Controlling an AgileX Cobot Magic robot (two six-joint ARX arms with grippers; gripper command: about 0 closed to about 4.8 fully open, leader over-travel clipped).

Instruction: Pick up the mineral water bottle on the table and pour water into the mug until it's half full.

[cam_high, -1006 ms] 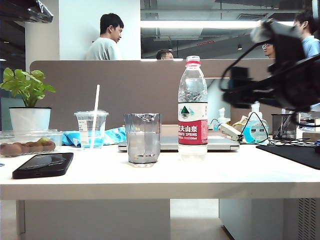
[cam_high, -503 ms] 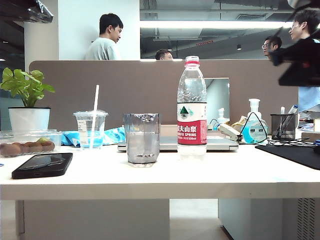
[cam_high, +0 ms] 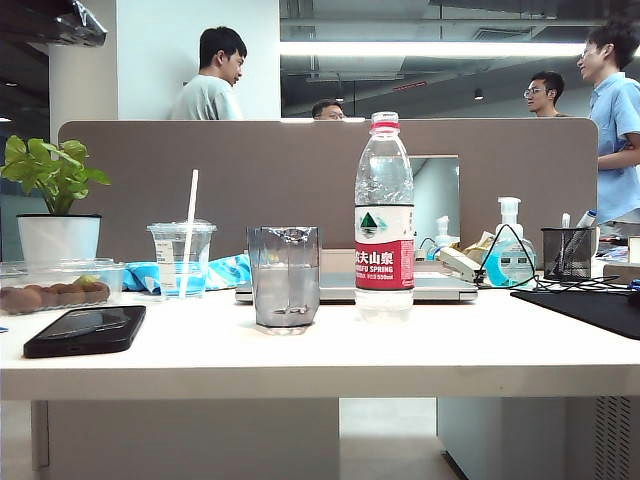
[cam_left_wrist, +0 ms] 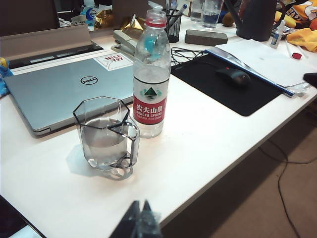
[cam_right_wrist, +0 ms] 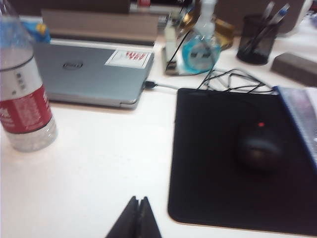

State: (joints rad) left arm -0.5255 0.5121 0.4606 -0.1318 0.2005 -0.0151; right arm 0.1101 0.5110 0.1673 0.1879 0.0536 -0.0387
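The water bottle (cam_high: 384, 215) stands upright on the white bench (cam_high: 330, 350), cap off, just beside the clear glass mug (cam_high: 285, 275). From the left wrist camera the two look close together, with the mug nearer the bench's front edge and a closed silver laptop (cam_left_wrist: 59, 89) behind them. The mug appears to already hold some water, roughly up to its middle.

What has changed: a second ago your right arm filled the upper right of the outside view, and now it is gone from that view altogether. Your right jaws (cam_right_wrist: 134, 218) have snapped from wide to fully pressed together, holding nothing. They hang over bare bench, with the bottle off to one side and a black mouse mat (cam_right_wrist: 233, 158) with a mouse (cam_right_wrist: 260, 146) to the other.

Your left jaws (cam_left_wrist: 140, 220) are also closed and empty, hovering near the bench's front edge on the near side of the mug.

The bottle is untouched. Judging by this, the arm has pulled away rather than approached, so any grasp would need the jaws reopened first.
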